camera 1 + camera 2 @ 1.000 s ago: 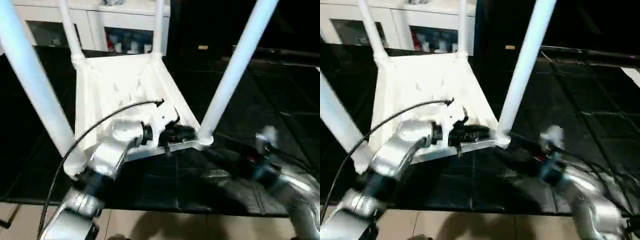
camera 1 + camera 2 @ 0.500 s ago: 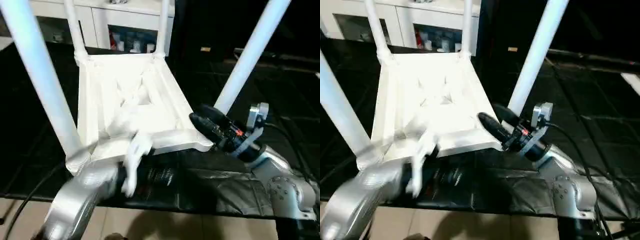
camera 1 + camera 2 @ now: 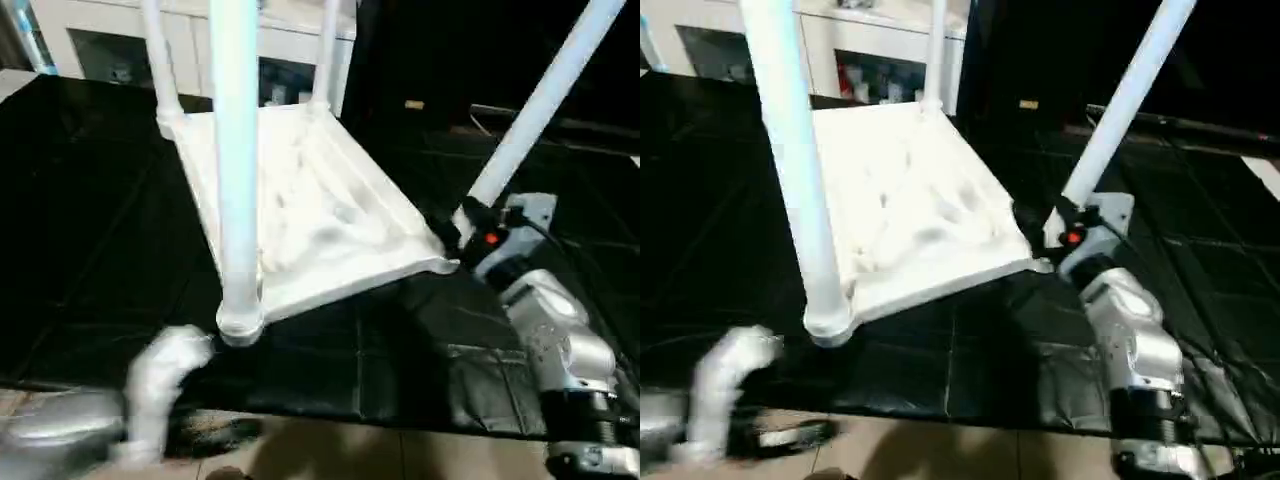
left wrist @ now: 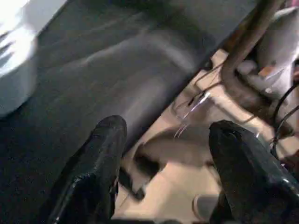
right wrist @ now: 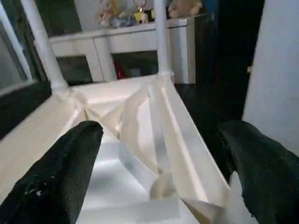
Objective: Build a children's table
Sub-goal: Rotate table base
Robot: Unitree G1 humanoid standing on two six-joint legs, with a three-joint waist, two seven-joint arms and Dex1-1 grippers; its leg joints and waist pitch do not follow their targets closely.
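On the black mat (image 3: 90,230), the children's table (image 3: 320,215) lies upside down, ribbed underside up, all four legs seated in the corner sockets and pointing upward; behind it stands a white cabinet (image 3: 110,45). Assembly looks complete; flipping it upright is probably what remains (judgement only). Main risk: the top appears tilted, so a nudge at one corner could slide or tip it, and the long legs give any knock plenty of leverage. My right gripper (image 5: 159,186) sits at the near right corner, just beside the near right leg (image 3: 540,105), jaws spread wide with the corner between them but nothing clamped. My left gripper (image 4: 163,163) hangs low over the mat's near edge, well apart from the table, fingers (image 4: 100,158) apart and empty.
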